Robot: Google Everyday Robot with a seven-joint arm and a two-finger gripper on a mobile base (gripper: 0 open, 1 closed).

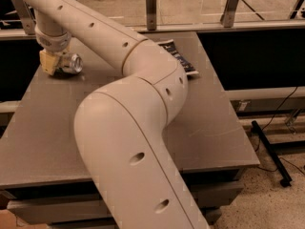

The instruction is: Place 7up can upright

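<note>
You're looking at a cream arm (133, 142) dotted with small dark holes; its gripper (58, 65), at the table's far left corner, shows yellowish tan; the 7up can (72, 63) against it gleams silver; the table (209, 128) is plain grey-brown; the snack bag (178, 58) is dark with pale markings; the floor (267, 209) is speckled beige.

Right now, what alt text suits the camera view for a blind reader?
The gripper sits at the 7up can near the gray table's far left corner; the cream arm fills the foreground, half hiding a dark snack bag.
</note>
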